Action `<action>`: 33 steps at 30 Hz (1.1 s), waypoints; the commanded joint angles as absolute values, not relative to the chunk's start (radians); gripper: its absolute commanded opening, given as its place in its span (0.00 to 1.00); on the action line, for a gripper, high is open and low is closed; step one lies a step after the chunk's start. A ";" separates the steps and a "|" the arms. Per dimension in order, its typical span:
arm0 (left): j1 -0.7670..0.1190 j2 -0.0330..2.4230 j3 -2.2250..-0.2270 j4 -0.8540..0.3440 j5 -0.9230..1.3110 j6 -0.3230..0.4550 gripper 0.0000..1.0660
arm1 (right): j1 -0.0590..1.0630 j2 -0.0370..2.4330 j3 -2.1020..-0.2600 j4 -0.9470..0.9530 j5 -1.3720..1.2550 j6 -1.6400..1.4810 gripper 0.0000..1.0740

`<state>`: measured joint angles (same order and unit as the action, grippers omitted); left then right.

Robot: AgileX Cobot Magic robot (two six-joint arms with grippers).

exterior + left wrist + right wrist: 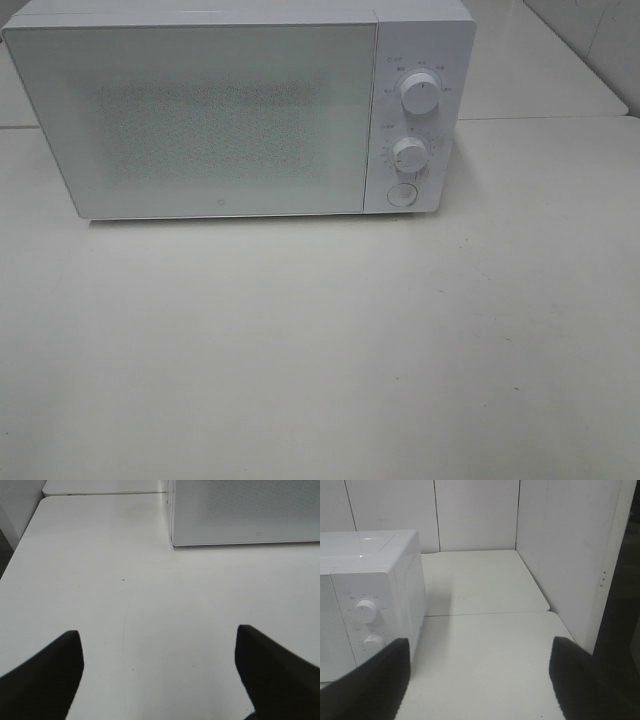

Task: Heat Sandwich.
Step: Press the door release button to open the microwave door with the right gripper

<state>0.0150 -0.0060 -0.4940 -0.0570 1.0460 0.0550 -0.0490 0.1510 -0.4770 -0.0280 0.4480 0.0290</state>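
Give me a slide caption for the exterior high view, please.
White microwave, door shut, two knobs above a button, on a table; no sandwich in sight.

L hand (157,630), R hand (480,639): blk wedge fingers (45,680) (matte).

Closed white microwave (230,115) upright on table (320,350)

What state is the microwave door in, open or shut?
Shut. In the high view the door lies flush with the control panel, with no gap along its edges.
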 commanded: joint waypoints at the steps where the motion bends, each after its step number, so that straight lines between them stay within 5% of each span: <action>1: 0.010 -0.023 -0.492 -0.064 1.038 0.056 0.71 | -0.057 0.204 -0.475 -0.043 0.369 0.024 0.70; 22: 0.010 -0.023 -0.492 -0.064 1.038 0.056 0.71 | 0.003 0.621 -0.475 -0.049 -0.161 0.024 0.66; 33: 0.010 -0.023 -0.492 -0.064 1.038 0.056 0.71 | 0.153 0.877 -0.475 -0.265 -0.375 0.039 0.48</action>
<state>0.0150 -0.0060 -0.4940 -0.0570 1.0460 0.0550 0.1500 0.8730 -0.4740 -0.2440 -0.3430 0.0370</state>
